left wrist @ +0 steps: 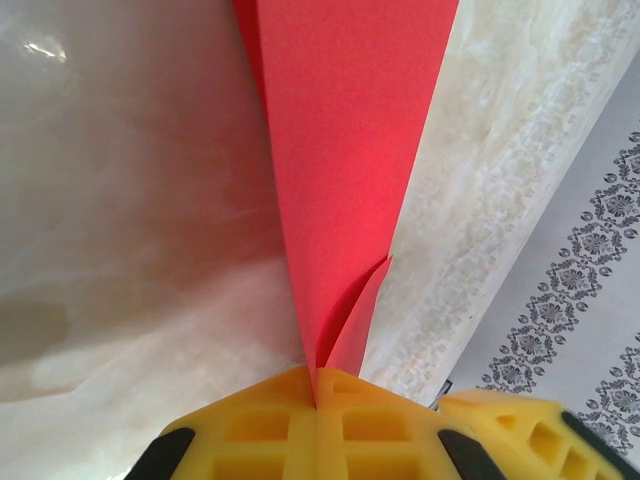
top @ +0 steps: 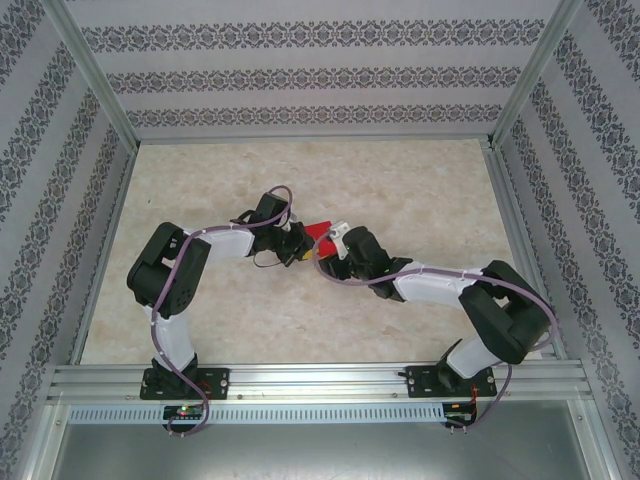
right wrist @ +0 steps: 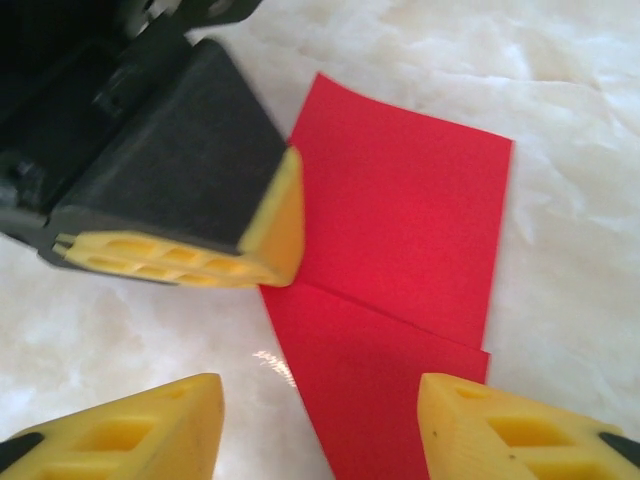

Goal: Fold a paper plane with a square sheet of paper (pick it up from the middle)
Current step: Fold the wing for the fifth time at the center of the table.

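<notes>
The red sheet of paper (top: pixel 320 231) lies folded in the middle of the table, between the two grippers. In the left wrist view it is a long tapering shape (left wrist: pixel 345 150) whose narrow end, with a loose flap, is pinched between the yellow fingers of my left gripper (left wrist: pixel 318 388), which is shut on it. In the right wrist view the paper (right wrist: pixel 400 230) lies flat in two overlapping layers. My right gripper (right wrist: pixel 320 392) hovers open above it, one fingertip on each side of the lower layer. The left gripper's fingers (right wrist: pixel 190 258) press on the paper's left edge there.
The table (top: pixel 400 190) is pale marbled beige, fenced by aluminium posts and patterned walls (top: pixel 300 60). Both arms (top: pixel 170 280) bend inward so the left gripper (top: pixel 297 243) and right gripper (top: pixel 332 243) nearly meet at the centre. A metal rail (top: pixel 320 385) runs along the near edge.
</notes>
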Available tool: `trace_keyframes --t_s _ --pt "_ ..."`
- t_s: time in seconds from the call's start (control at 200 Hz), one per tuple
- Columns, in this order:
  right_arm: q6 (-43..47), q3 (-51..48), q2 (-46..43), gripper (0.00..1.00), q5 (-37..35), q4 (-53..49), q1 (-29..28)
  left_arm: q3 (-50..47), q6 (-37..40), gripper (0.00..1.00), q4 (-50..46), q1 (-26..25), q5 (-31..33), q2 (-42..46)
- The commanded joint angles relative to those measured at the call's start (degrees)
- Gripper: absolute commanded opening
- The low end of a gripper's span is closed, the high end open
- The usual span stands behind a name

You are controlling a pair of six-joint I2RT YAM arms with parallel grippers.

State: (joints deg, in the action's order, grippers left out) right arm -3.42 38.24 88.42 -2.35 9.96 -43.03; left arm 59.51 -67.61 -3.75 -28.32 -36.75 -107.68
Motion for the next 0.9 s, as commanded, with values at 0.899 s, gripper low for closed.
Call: trace_keyframes --t_s 0.899 --pt "13.92 -3.35 10.03 0.18 -4.50 17.73 -1.23 2.84 1.52 0.03 -5.97 -0.18 1.51 2.91"
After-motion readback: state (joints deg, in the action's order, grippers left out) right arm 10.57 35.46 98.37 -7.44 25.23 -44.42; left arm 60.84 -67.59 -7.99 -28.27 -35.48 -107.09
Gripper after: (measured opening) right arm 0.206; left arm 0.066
